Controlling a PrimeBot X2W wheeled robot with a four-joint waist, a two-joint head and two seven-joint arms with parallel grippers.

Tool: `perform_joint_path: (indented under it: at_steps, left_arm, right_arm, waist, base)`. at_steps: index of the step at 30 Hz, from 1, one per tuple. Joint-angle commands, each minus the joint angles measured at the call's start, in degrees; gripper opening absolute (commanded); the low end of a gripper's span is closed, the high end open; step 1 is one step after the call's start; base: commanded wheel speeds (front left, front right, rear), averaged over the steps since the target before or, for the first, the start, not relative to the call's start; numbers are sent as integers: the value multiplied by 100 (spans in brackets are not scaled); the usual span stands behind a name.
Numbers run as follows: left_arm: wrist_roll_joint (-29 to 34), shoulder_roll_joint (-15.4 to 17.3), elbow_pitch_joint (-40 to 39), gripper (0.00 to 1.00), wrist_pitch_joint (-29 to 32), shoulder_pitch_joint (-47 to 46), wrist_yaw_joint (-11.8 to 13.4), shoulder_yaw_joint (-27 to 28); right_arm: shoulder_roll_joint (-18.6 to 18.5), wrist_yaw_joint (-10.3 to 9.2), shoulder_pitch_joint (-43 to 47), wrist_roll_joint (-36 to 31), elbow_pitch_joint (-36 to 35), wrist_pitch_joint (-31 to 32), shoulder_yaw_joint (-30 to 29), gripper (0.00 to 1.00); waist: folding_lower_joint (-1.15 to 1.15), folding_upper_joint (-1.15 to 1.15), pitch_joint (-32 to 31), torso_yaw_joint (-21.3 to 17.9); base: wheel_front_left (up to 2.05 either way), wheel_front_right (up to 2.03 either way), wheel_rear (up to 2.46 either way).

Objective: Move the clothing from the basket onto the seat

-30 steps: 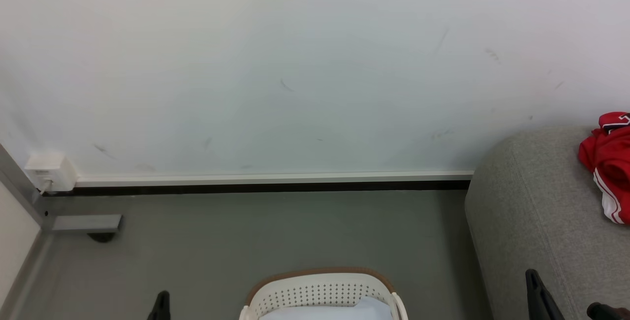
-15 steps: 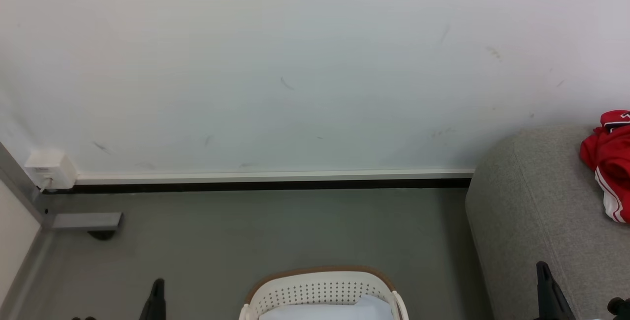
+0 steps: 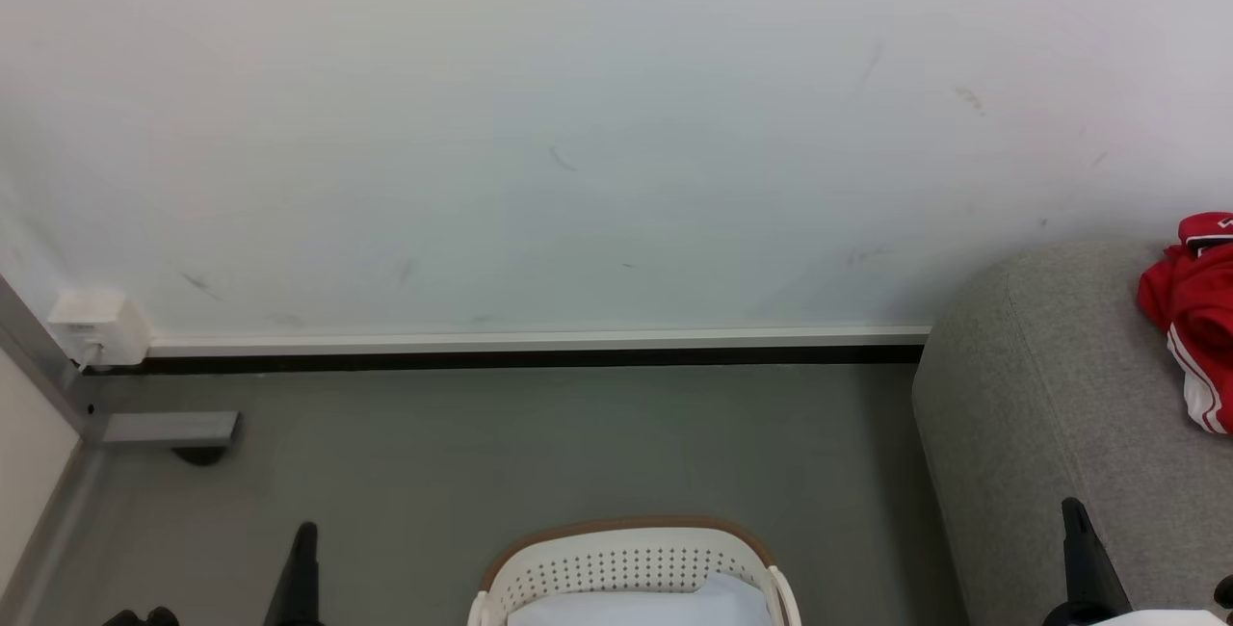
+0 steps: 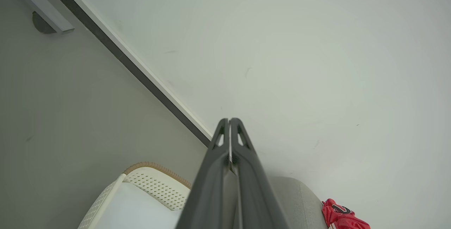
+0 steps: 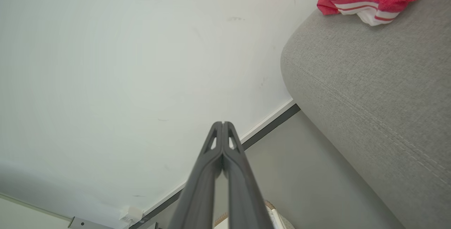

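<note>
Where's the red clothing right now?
In the head view the clothing lies on the seat at the far right edge, near the wall, well right of the basket.

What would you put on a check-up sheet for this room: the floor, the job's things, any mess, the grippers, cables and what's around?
Surface: plain grey floor; the basket stands on it.
Job's things: red clothing lies crumpled on the grey seat, close to the wall. The cream basket with a brown rim stands apart from the seat.
Clutter: a pale white cloth inside the basket.
Grippers: left gripper shut, holding nothing; right gripper shut, holding nothing.
Cables: maybe a short lead under the white wall box; too small to tell.
Surroundings: scuffed white wall, skirting strip, grey metal bar with a dark foot at the left.
</note>
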Motion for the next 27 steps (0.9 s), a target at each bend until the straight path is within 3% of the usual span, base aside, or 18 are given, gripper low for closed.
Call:
perform_joint_path:
  at_steps: [1, 27]
  left_arm:
    - [-185, 10, -86, 0, 48, -131, -27, 44]
    - [-1692, -46, -188, 0, 467, -368, -50, 208]
  right_arm:
    - [-57, -6, -162, 212, -89, 50, -45, 0]
    - [-82, -9, -316, 1884, -165, 452, -187, 0]
  waist:
    - [0, 0, 4, 1]
    - [0, 0, 71, 18]
  base:
    - [0, 0, 0]
    - [0, 0, 0]
